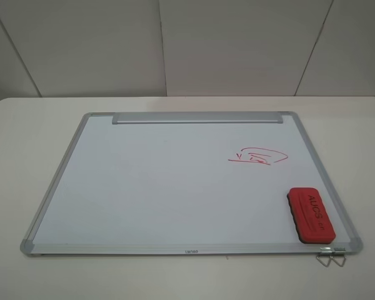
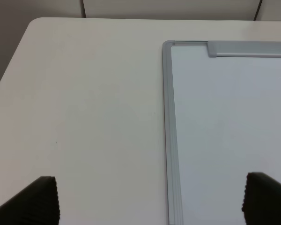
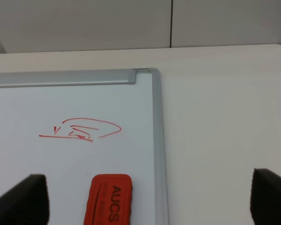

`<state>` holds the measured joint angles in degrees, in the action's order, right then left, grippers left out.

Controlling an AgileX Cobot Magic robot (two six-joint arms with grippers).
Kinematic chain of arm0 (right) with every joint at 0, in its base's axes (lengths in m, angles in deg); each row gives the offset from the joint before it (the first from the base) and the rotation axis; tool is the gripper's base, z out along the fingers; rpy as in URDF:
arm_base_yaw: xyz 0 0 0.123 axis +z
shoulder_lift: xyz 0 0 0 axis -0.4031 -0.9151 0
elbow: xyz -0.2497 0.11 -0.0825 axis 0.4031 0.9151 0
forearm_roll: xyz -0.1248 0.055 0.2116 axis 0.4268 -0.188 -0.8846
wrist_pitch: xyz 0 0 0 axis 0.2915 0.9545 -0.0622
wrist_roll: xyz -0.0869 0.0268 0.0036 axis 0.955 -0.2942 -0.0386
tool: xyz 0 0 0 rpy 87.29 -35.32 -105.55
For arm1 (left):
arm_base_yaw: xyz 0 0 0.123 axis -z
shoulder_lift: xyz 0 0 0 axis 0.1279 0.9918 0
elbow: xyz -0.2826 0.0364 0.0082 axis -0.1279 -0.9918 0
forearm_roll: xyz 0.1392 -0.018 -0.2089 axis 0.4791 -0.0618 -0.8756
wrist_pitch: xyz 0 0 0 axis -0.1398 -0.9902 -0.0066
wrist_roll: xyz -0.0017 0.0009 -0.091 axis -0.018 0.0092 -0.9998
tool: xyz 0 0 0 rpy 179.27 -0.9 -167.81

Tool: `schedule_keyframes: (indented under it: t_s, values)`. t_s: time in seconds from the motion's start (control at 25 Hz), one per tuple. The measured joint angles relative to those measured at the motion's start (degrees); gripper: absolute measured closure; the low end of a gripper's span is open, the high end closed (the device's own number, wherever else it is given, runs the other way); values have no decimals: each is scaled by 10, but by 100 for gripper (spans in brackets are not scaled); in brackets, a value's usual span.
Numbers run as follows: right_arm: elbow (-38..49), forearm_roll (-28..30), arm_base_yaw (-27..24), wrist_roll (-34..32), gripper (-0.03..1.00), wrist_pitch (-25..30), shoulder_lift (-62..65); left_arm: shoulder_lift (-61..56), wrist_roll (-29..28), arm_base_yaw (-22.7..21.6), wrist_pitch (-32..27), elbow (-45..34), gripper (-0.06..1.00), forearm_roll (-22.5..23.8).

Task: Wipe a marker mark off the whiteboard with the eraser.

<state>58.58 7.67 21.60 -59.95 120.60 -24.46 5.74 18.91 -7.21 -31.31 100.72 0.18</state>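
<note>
Table point(image 1: 25, 156) white, whiteboard point(image 1: 144, 187) flat on it, tray bar point(image 1: 197, 117) along far edge. Red wedge-shaped scribble point(image 1: 257, 155) on board's right half; spectacle-like marker mark not visible in any view. Eraser point(image 1: 312, 214) lies on board near right front corner, near scribble, lettering up. Metal clips point(image 1: 330, 256) at that corner, overhead view only. Left gripper point(image 2: 150, 199) spread wide over board's left frame, holding nothing. Right gripper point(image 3: 150, 199) spread wide above eraser, holding nothing.
</note>
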Motion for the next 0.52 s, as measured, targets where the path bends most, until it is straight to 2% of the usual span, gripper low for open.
schedule_keyframes:
  t_s: [0.52]
  values:
    - [0, 0, 0, 0, 20, 0, 0, 0, 0, 0, 0, 0, 16, 0]
